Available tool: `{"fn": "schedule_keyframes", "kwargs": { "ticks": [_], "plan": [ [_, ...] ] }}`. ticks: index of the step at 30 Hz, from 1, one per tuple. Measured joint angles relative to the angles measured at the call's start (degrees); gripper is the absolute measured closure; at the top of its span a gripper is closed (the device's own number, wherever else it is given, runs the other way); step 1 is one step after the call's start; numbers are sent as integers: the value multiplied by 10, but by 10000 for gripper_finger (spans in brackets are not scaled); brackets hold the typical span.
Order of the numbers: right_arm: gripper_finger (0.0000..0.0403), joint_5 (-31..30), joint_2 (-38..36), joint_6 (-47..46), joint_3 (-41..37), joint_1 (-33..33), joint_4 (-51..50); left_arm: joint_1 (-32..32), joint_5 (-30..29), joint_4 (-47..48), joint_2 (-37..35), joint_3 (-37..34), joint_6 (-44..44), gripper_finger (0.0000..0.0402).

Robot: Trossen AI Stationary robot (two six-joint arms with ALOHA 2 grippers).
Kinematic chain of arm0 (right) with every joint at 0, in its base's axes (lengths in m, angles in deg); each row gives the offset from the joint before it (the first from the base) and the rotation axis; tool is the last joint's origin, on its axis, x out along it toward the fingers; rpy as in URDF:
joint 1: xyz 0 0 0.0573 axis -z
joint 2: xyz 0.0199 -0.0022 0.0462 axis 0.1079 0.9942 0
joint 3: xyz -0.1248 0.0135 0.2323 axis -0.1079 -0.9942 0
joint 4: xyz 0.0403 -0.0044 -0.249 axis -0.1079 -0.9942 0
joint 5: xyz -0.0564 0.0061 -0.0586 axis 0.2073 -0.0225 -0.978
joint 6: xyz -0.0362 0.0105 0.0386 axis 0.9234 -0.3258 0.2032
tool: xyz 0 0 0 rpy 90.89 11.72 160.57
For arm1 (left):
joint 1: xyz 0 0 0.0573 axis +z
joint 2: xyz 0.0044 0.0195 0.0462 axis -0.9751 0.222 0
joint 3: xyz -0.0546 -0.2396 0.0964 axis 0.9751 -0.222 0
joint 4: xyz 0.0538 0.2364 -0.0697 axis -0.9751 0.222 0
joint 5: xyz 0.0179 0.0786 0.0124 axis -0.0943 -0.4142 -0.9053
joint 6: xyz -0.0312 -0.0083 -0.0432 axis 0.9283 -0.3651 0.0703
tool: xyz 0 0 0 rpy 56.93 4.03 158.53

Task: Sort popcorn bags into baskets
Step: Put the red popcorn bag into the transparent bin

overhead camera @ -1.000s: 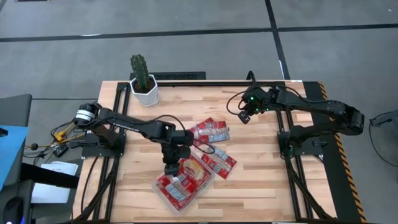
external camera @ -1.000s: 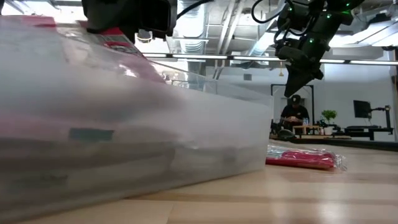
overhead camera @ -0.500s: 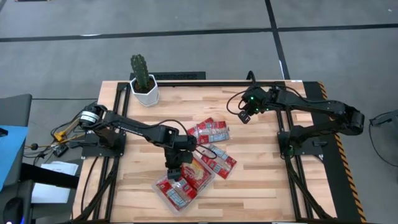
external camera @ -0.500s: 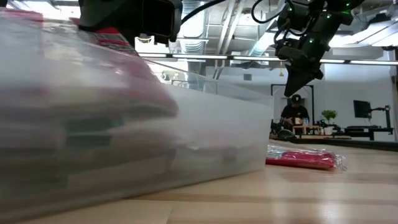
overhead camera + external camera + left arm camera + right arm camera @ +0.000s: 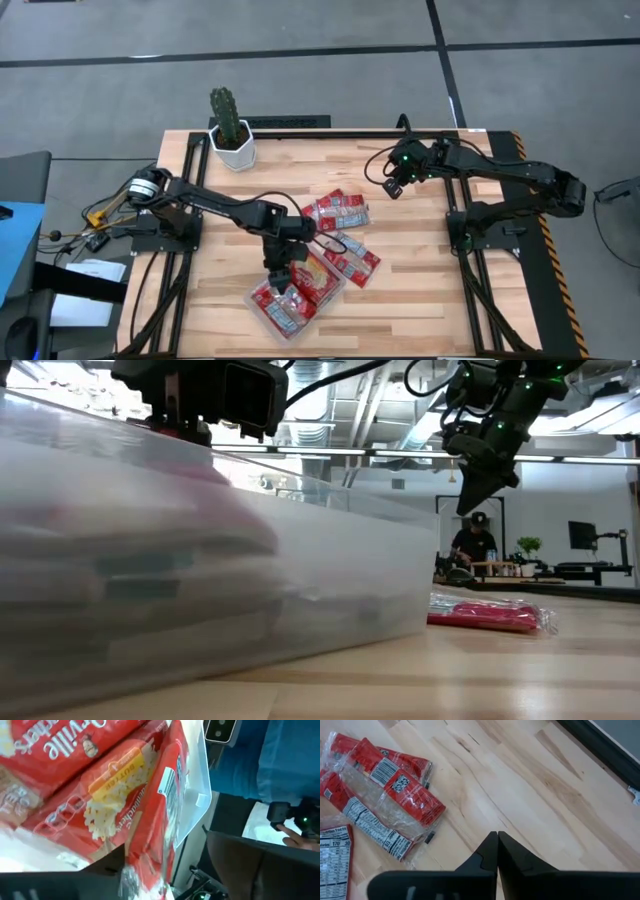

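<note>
Wooden counter (image 5: 420, 250) with left gripper (image 5: 279, 279) over the clear basket (image 5: 262, 318) of popcorn bags (image 5: 312, 283), jaw opening indiscernible, right gripper (image 5: 391, 187) idle with jaws closed empty; release should wait until the packet lies flat inside.

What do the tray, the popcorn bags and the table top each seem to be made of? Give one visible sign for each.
Tray: probably clear plastic, slightly frosted; packets show blurred through its wall.
Popcorn bags: printed red packets in glossy clear film, which crinkles and catches the light.
Table top: light wood, likely jointed planks with a smooth finish; grain streaks and seams show.
</note>
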Motion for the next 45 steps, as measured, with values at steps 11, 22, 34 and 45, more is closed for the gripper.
{"fn": "schedule_keyframes", "kwargs": {
  "ticks": [11, 22, 34, 45],
  "plan": [
    [368, 0, 0, 5, 0, 0, 7, 25, 9, 42, -28, 0, 38, 142],
    [376, -1, 0, 6, 0, 0, 13, 60, -38, 51, -77, 0, 59, 136],
    [382, 5, 30, -73, -45, 17, 75, 229, -224, -157, -68, 0, 98, 136],
    [367, 15, 71, -128, -86, 5, 125, 262, -241, -178, 39, 0, 138, 136]
  ]
}}
